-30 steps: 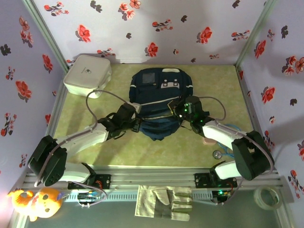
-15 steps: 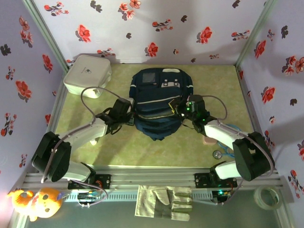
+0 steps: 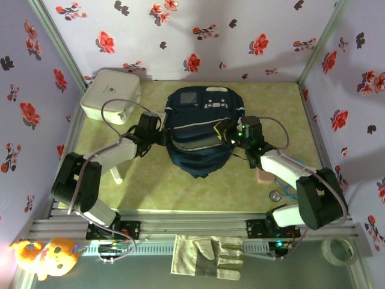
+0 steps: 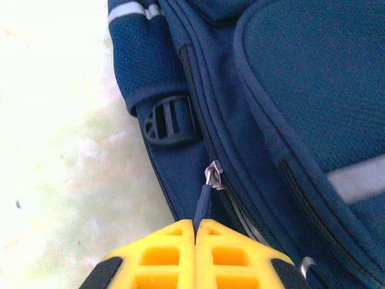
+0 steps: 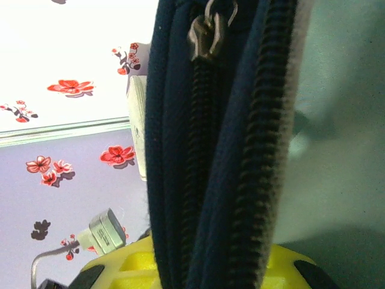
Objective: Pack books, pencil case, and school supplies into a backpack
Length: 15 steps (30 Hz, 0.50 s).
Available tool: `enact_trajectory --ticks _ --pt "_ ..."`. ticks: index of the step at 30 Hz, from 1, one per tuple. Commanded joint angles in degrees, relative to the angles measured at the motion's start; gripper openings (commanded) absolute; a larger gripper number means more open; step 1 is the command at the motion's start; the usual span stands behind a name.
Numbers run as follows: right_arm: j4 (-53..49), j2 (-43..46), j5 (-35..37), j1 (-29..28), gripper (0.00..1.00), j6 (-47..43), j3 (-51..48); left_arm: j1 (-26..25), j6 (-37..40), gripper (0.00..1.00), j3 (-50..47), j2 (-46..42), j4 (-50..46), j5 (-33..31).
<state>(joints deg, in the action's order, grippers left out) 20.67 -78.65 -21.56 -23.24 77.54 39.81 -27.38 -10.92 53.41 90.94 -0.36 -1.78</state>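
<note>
1. The backpack (image 3: 201, 135) lies flat in the middle of the table (image 3: 271, 102), top end toward the near edge, between the two arms. The pencil case (image 3: 263, 176) lies on the table off its right side, partly under the right arm.
2. Left gripper (image 4: 195, 224): jaws closed tight on the zipper pull (image 4: 203, 203) at the bag's left side seam, just below the strap buckle (image 4: 171, 118). The pull runs taut from slider to jaws.
3. Right gripper (image 3: 228, 133): jaws closed on a fold of backpack fabric at the right edge, with zip tracks bunched between the yellow pads.
4. Handling: soft fabric with no frame, so it likely sags and slides on the table if tugged from one side. It looks part-filled, so probably moderate weight. Bunches easily, not fragile.
5. Where to hold: the pull tab is thin and could slip out, so pull along the zipper line, not away from it. Counter-hold the seam edge close to the slider to keep the track straight.
6. Risk: the whole bag drags instead of the zipper running.
</note>
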Motion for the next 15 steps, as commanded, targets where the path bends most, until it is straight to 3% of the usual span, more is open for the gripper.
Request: enact_trajectory --ticks 1,8,15 --pt "3.0 2.4 -1.9 0.8 0.15 -1.9 1.9 2.4 3.8 0.00 3.6 2.9 3.8 -0.6" --pt "2.9 0.1 -4.2 0.8 0.15 -2.7 3.3 4.0 3.1 0.00 10.3 8.7 0.8 -0.1" --pt "3.9 -6.8 -8.4 0.7 0.15 -5.4 7.2 7.0 -4.2 0.33 8.2 3.2 -3.9 -1.8"
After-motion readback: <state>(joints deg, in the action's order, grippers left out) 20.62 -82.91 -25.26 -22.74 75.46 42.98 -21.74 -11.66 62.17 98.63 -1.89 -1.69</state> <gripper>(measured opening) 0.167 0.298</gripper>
